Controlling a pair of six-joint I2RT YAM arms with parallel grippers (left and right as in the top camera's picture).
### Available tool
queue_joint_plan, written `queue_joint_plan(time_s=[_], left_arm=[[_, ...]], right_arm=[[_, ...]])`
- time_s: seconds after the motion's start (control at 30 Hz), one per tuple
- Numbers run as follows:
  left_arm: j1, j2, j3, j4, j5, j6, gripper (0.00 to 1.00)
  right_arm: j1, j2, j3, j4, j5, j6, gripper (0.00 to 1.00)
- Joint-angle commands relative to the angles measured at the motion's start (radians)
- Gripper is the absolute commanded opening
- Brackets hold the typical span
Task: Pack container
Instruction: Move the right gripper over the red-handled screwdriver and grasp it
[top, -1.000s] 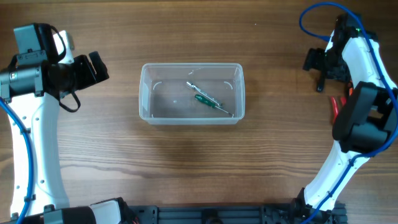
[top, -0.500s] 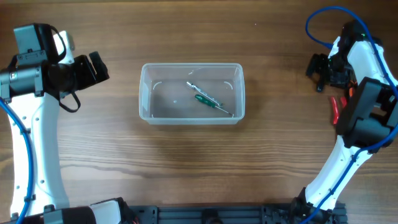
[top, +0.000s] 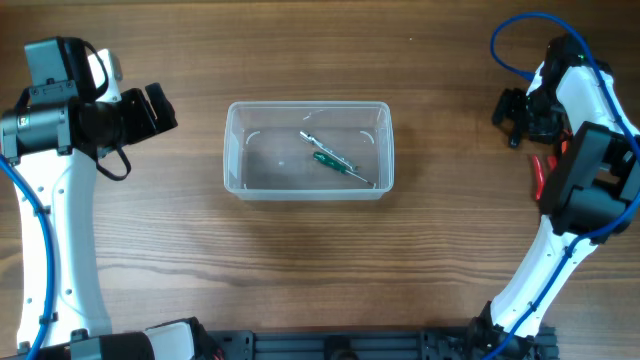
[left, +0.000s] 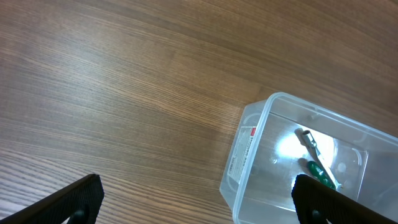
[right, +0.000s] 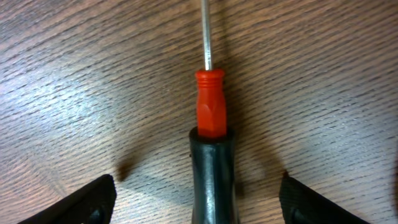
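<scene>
The clear container stands mid-table; it also shows in the left wrist view. Inside it lie a green-handled screwdriver and a thin silver tool; both show in the left wrist view, the green one and the silver one. My left gripper is open and empty, left of the container. My right gripper is open at the far right, low over the table. Its fingers straddle the handle of a red-and-black screwdriver lying on the wood, without touching it.
A red-handled tool lies on the table at the right, partly hidden under my right arm. The container has a white label on its short left wall. Blue cables loop off both arms.
My right arm has shifted a little downward and toward the front. The left arm and the container have not moved.
</scene>
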Motion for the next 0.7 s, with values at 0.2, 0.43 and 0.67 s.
queue_joint_plan(time_s=[0.2,0.43,0.67], left_arm=[[-0.005,0.005,0.002,0.0,0.019,0.005,1.0],[-0.005,0.005,0.002,0.0,0.019,0.005,1.0],[-0.005,0.005,0.002,0.0,0.019,0.005,1.0]], right_arm=[[-0.002,0.055,-0.005,-0.007,0.006,0.025,0.54],[-0.002,0.055,-0.005,-0.01,0.005,0.025,0.38],[-0.002,0.055,-0.005,-0.01,0.004,0.021,0.29]])
